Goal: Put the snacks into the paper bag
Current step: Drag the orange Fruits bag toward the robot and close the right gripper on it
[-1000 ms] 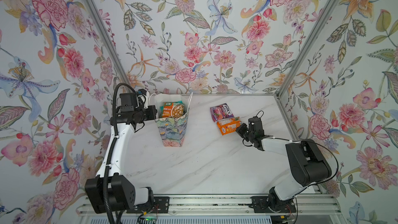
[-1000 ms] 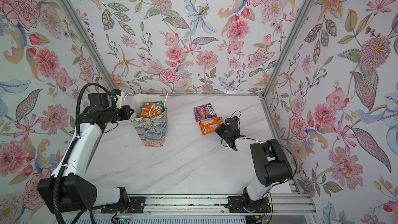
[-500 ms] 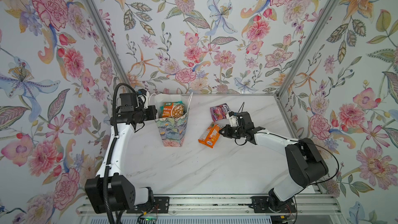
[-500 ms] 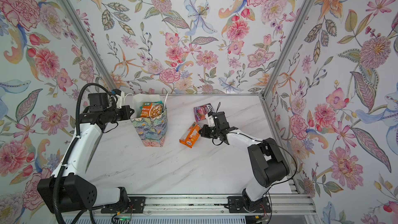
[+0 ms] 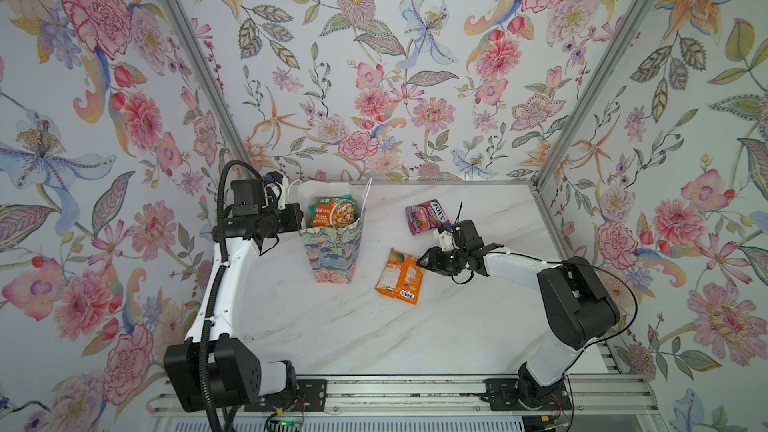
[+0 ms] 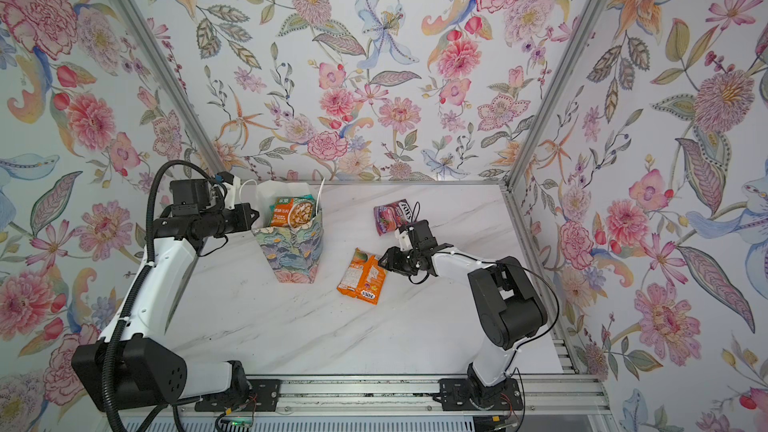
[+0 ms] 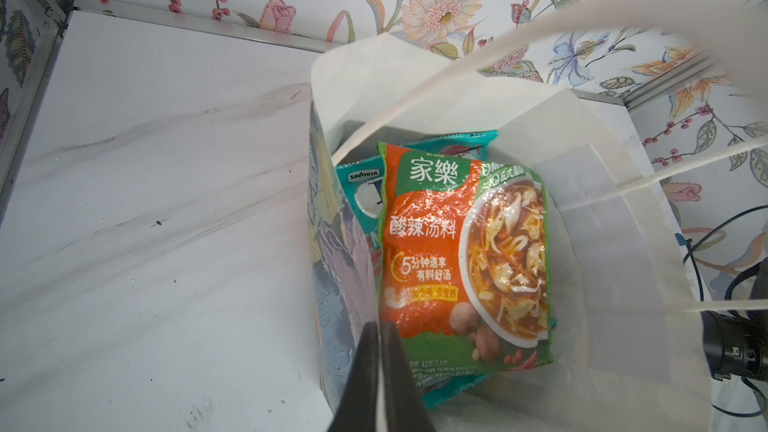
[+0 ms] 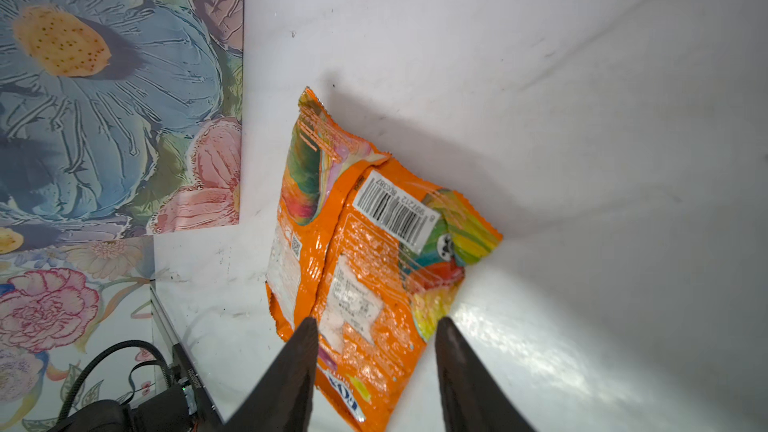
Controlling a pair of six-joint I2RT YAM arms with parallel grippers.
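Barcode (image 8: pixel 395 214) on orange packet (image 8: pixel 357 284) — legible only from right wrist.

Your tall paper gift bag (image 5: pixel 330 251) wears painterly blue, green and purple flowers outside and plain white inside. You see a glossy orange-and-green soup packet (image 7: pixel 461 259) and flat teal packets (image 7: pixel 361 197). The flat orange foil packet (image 8: pixel 374 268) shows rainbow stripes. The glossy purple candy packet (image 5: pixel 428 216) carries white lettering. The marble worktop (image 5: pixel 332 334) is white with grey veins.

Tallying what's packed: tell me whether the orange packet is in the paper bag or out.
Out. The orange packet lies on the table beside the paper bag, barcode side up.
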